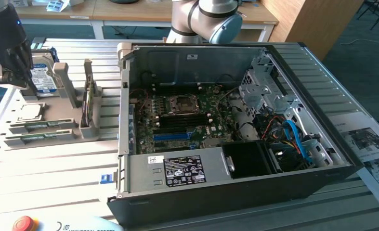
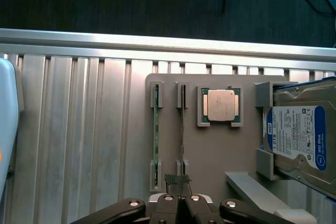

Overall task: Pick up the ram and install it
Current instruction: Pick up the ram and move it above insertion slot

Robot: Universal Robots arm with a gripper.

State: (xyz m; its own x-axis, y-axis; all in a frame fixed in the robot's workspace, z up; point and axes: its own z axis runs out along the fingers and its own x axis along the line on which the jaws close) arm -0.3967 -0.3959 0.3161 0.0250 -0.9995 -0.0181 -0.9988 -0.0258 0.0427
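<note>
- The tool (image 2: 177, 179) had its fingers pressed together and was clamped on nothing.
- Its tips hung over one end of the grey holder (image 2: 210, 150). They were nearest the second stick (image 2: 182, 140), a thin dark line seen edge-on. Whether they touched it could not be told.
- The ram (image 2: 156, 140) stood on its long edge in the holder's outermost pair of brackets. It was green along its length, just beside the second stick and apart from the tool.
- The second stick lay between the ram and a loose CPU (image 2: 220, 105), which sat flat in its own square pocket.
- Beyond the CPU, a hard drive (image 2: 296, 140) with a blue and white label leaned in the holder's end brackets.
- In the exterior view the holder lay on the ribbed metal bench (image 1: 48, 178) at nine o'clock from the open computer case (image 1: 196, 45). The arm's dark wrist (image 1: 3, 38) hung above it at ten o'clock.
- The arm's base (image 1: 208, 19) stood at twelve o'clock from the case.
- Inside the case the motherboard (image 1: 176, 125) lay flat, with the CPU socket (image 1: 179, 105) near its middle.
- A long blue slot (image 1: 173, 136) lay at six o'clock from the socket, with black slots between them.
- The power supply (image 1: 176, 168) filled the case at six o'clock from the motherboard.
- Printed sheets (image 1: 369, 144) lay on the bench at four o'clock from the case, and a red button (image 1: 23, 224) sat at seven o'clock.
</note>
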